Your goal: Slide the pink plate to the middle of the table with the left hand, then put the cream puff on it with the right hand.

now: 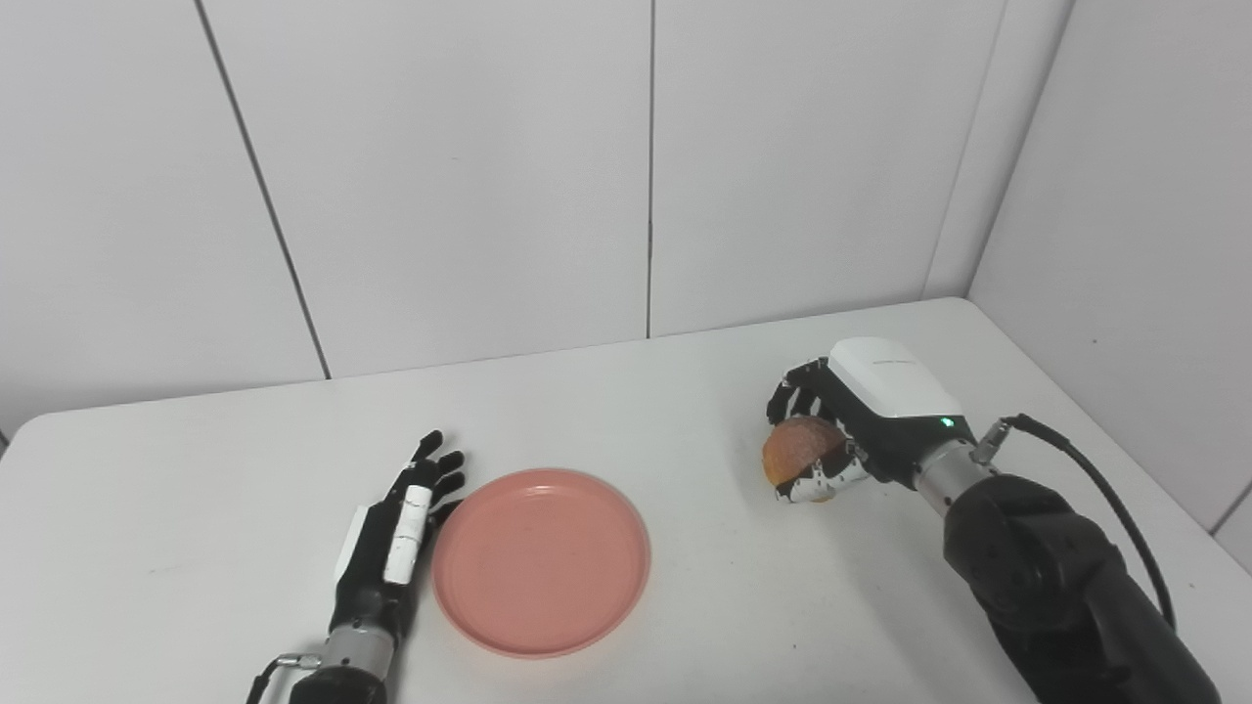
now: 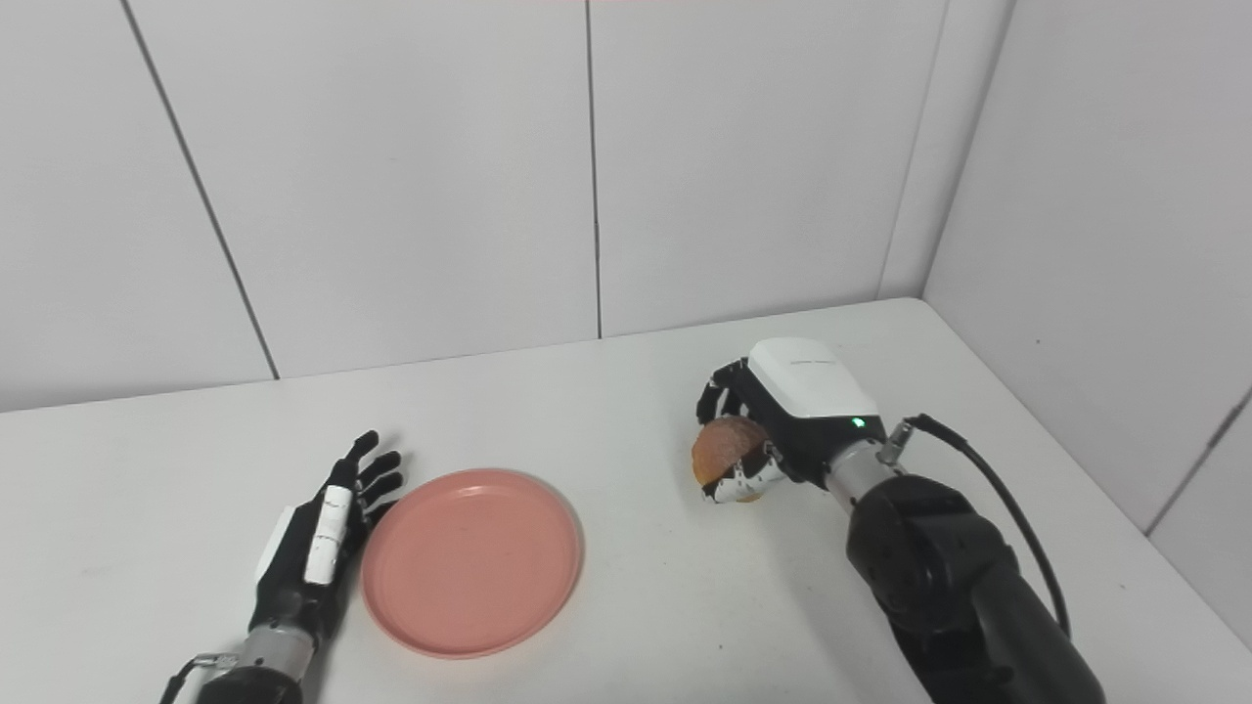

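The pink plate point(image 1: 541, 561) lies flat on the white table point(image 1: 196, 460), a little left of the middle, and holds nothing. My left hand point(image 1: 396, 528) rests open beside the plate's left rim, fingers stretched out, its edge close to or touching the rim. To the right, my right hand point(image 1: 846, 420) is shut on the golden-brown cream puff point(image 1: 797, 448), fingers curled over its far side and thumb under its front. The puff is at or just above the tabletop, well to the right of the plate.
White wall panels point(image 1: 646, 166) close the table at the back and on the right. A black cable point(image 1: 1095, 479) loops from the right wrist. A strip of bare tabletop lies between plate and cream puff.
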